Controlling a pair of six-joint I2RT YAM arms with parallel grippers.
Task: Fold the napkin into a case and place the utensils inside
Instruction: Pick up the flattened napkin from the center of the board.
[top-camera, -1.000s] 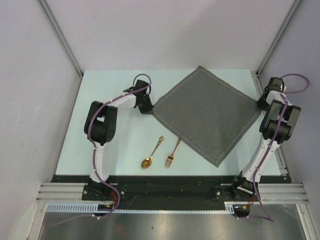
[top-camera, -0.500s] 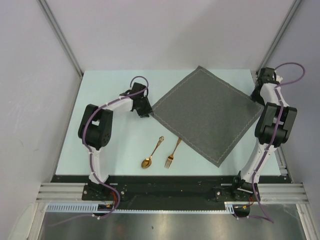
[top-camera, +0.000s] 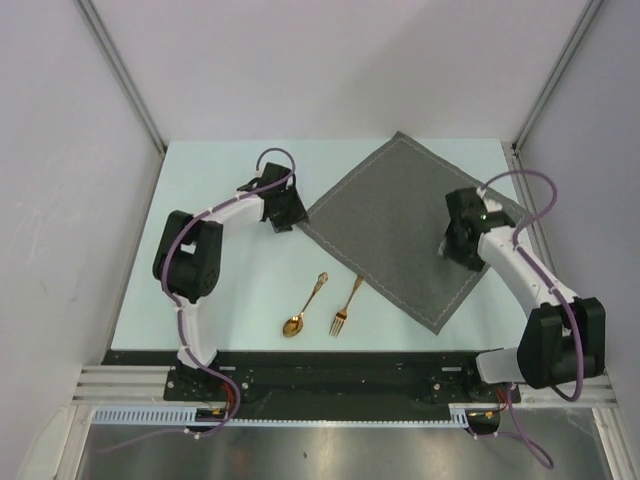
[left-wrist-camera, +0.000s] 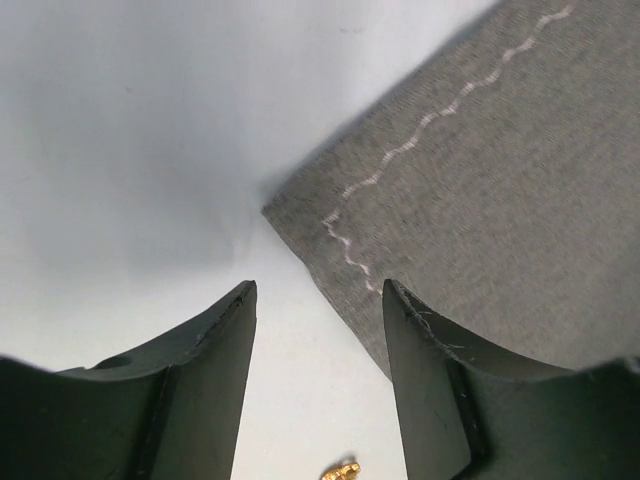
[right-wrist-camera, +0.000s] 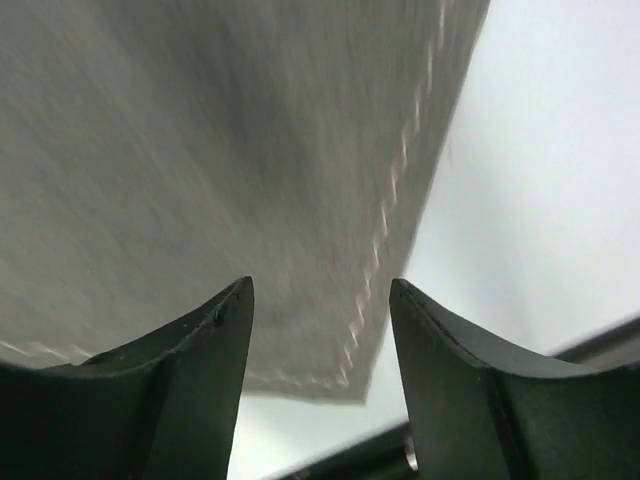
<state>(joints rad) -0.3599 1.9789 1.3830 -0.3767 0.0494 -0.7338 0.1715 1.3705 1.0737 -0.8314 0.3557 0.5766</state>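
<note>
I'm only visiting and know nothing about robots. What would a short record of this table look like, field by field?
table: pale, carries everything
napkin: dark grey, spread flat, set like a diamond
spoon: gold, on the table, left of the fork
fork: gold, handle tip close to the napkin's near-left edge
left end effector: open, empty, at the napkin's left corner
right end effector: open, empty, over the napkin's right part
folding: not yet begun
</note>
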